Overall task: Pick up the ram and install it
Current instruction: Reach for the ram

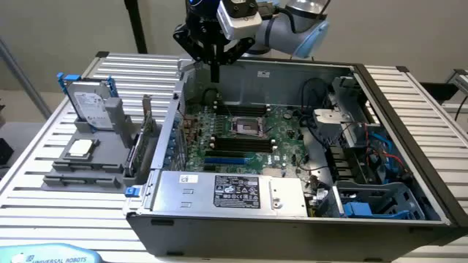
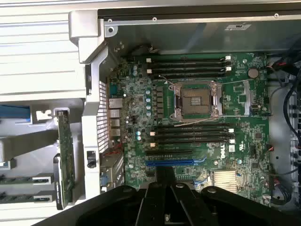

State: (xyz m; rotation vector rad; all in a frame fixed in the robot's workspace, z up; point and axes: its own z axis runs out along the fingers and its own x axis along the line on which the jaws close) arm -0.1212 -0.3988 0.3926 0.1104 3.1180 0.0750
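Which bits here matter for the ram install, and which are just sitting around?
For the job:
- gripper, above the motherboard
- ram, in the grey holder
- black ram slots on the motherboard

Just lying about:
- hard drive
- loose processor
- upright expansion card
- power supply

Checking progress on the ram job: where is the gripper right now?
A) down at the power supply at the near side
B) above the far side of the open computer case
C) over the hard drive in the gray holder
B: the gripper, shut, hangs above the computer case, with the motherboard below it.
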